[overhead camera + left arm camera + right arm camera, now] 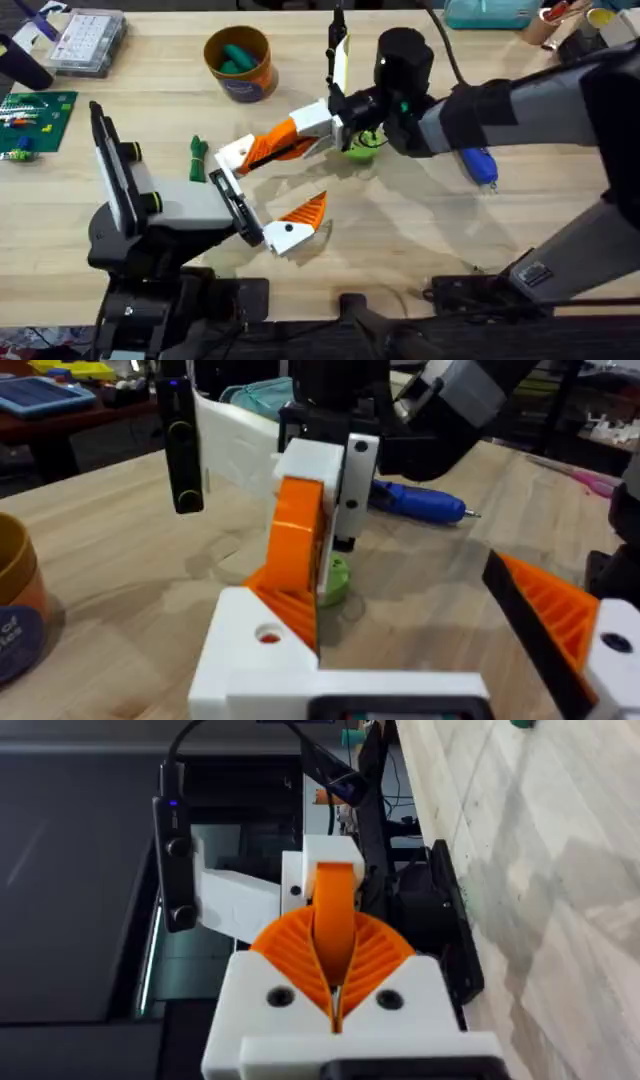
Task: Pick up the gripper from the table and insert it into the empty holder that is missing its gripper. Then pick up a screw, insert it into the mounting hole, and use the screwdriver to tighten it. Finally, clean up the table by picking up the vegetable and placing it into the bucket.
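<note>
Grey-black arms point(520, 110); seemingly white-orange fingers point(335, 955)

I see a light wooden bench point(420, 250) with visible plank seams filling most of the overhead frame, evenly lit, with soft shadows across its middle. At the upper left sits a clear plastic parts box point(88, 40), and below it, at the left edge, a green board point(38, 118) with small coloured bits. A teal container point(490, 12) lies along the top edge toward the right, with some orange and yellow clutter point(570, 20) in the upper right corner. In the left wrist view, the room behind the bench is dim, with a dark table point(50, 430) at the upper left carrying a blue tray point(40, 395).
</note>
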{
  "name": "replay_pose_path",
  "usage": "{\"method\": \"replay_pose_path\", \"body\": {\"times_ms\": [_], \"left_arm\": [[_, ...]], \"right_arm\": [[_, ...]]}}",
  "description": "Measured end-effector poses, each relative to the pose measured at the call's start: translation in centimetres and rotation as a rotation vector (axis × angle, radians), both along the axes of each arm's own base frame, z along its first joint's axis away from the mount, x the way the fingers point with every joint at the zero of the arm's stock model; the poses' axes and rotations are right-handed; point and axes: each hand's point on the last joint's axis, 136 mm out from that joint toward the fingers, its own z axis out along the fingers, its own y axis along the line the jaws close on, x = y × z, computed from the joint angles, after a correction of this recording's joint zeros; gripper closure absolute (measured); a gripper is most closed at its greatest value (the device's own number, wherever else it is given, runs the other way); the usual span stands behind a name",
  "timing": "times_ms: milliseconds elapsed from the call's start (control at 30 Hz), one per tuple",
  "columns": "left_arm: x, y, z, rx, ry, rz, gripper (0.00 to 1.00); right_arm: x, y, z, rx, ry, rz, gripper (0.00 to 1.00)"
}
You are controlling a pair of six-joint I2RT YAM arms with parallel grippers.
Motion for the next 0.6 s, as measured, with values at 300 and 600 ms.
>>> {"method": "replay_pose_path", "body": {"times_ms": [300, 600], "left_arm": [[0.14, 0.11, 0.00, -0.004, 0.006, 0.010, 0.008], [0.23, 0.17, 0.00, -0.005, 0.008, 0.016, 0.008]], "right_arm": [[0.64, 0.48, -0.34, 0.008, -0.009, 0.025, 0.991], [0.81, 0.64, -0.17, 0.009, -0.005, 0.037, 0.991]]}}
